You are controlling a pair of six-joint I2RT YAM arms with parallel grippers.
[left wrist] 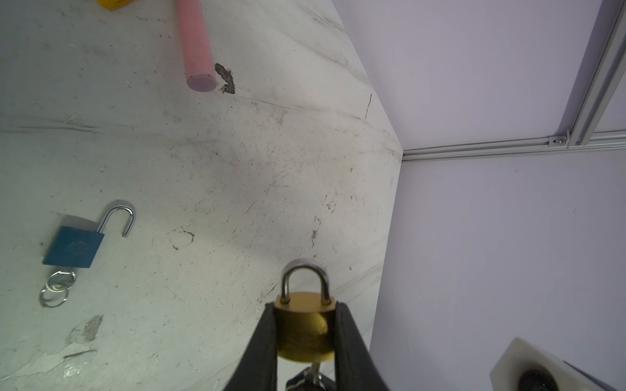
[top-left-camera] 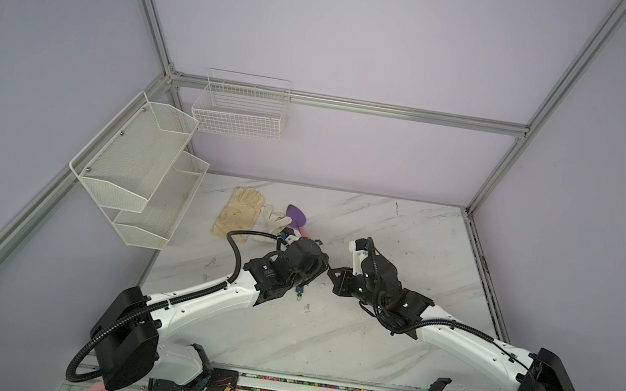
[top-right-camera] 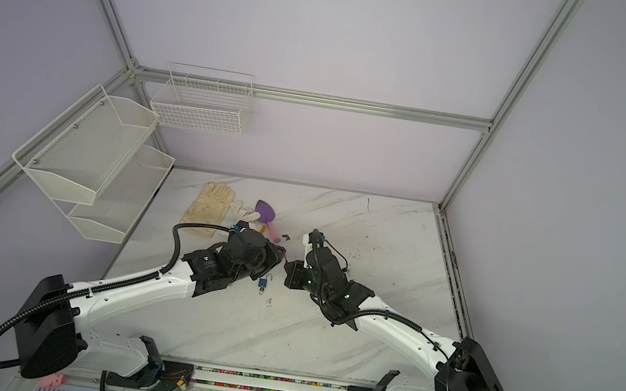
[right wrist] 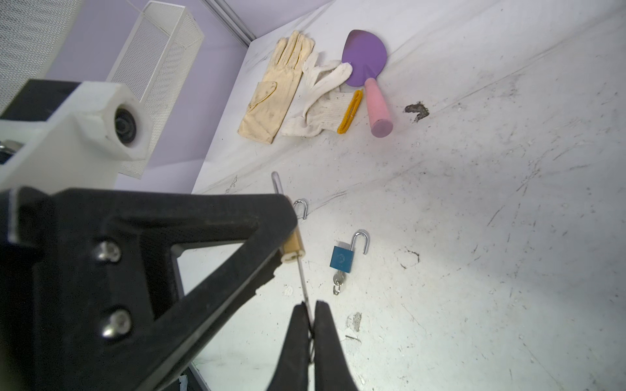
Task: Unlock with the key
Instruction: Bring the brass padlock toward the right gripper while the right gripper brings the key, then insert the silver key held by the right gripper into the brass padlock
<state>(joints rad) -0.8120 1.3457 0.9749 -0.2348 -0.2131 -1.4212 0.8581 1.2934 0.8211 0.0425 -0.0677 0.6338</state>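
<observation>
Closest to the right wrist camera, the right gripper [right wrist: 310,306] has its jaws pressed almost together on the head of the key [right wrist: 302,277]. The key's thin blade runs straight up into the underside of the brass padlock [right wrist: 293,248]. That padlock is off the table, clamped by its narrow side edges in the left gripper [left wrist: 306,306], whose jaws stand as far apart as the body is wide. Its shackle [left wrist: 305,274] has both legs seated in the body, so the lock is not yet open.

Judging by this, insertion looks done and the turn is the step in hand. The next move calls for the right wrist to rotate about the blade's axis, while the left grip holds firm so the body does not spin with it.

Farther off, a blue padlock [left wrist: 72,247] lies on the table [left wrist: 237,169] with its shackle sprung and a second key [left wrist: 59,284] in it. Beyond it lie gloves [right wrist: 274,91] and a purple trowel [right wrist: 367,57].
</observation>
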